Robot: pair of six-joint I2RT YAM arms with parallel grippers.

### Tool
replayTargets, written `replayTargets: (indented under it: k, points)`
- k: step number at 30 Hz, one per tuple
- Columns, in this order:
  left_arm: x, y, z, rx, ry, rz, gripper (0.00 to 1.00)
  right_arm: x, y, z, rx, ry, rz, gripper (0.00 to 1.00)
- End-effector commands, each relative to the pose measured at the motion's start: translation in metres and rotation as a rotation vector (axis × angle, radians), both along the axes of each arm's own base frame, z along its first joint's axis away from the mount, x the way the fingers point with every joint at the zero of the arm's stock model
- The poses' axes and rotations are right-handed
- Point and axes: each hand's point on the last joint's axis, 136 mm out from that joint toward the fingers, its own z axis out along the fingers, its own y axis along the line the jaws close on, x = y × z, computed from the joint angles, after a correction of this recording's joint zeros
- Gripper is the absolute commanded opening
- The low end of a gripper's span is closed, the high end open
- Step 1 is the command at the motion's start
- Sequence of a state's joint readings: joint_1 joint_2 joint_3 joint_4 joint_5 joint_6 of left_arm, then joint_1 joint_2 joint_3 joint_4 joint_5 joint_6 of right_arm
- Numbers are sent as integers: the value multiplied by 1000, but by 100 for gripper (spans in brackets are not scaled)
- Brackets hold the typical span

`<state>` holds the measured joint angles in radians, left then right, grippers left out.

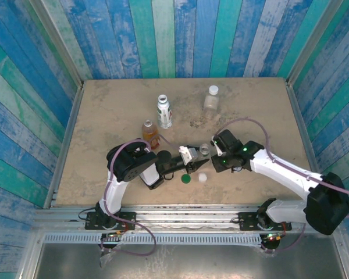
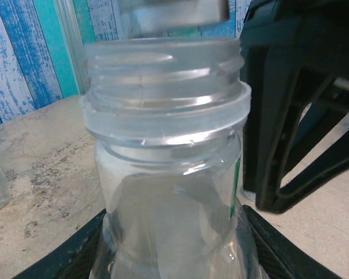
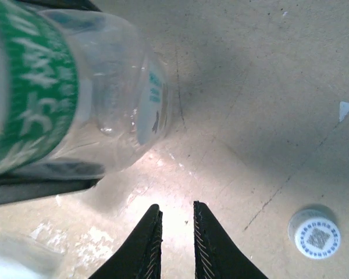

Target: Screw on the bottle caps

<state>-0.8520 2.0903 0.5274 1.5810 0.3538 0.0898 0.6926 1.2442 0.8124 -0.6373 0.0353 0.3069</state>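
A clear bottle (image 2: 168, 174) with a green label (image 3: 32, 87) is held upright above the table, its threaded mouth (image 1: 205, 149) open and bare. My left gripper (image 2: 174, 256) is shut on its body, one finger on each side (image 1: 192, 157). A blurred pale round shape (image 2: 174, 9) sits just above the mouth; I cannot tell what it is. Right beside the mouth, my right gripper (image 3: 175, 209) (image 1: 214, 152) points down at the table, its jaws a narrow gap apart with nothing between them. A dark green cap (image 1: 186, 178) and a white cap (image 3: 317, 233) (image 1: 202, 177) lie on the table nearby.
Further back stand a white-labelled bottle (image 1: 164, 110), a capped clear bottle (image 1: 211, 99) and an amber bottle (image 1: 149, 131). Blue plank walls close in the sandy table (image 1: 104, 116) on three sides.
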Motion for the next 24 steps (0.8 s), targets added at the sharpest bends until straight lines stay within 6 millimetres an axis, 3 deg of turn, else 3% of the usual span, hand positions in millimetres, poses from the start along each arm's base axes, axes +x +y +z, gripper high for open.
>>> replayTargets:
  k: [1,5,8,10,12,19,24]
  points:
    - [-4,4,-18,42,39,3,54,3,3,33,42,-49,0,20]
    - [3,8,-15,20,61,30,54,7,-11,34,-5,-78,-43,24]
    - [8,10,-16,12,78,37,54,4,-14,37,-1,-83,-51,27]
    - [10,10,-16,12,78,41,54,0,-10,43,42,-97,-30,34]
    - [13,10,-16,8,84,46,54,-7,-2,48,97,-104,21,38]
    - [17,9,-18,22,93,61,54,-49,29,37,240,-119,216,66]
    - [18,11,-19,30,92,73,54,-87,58,18,288,-155,383,69]
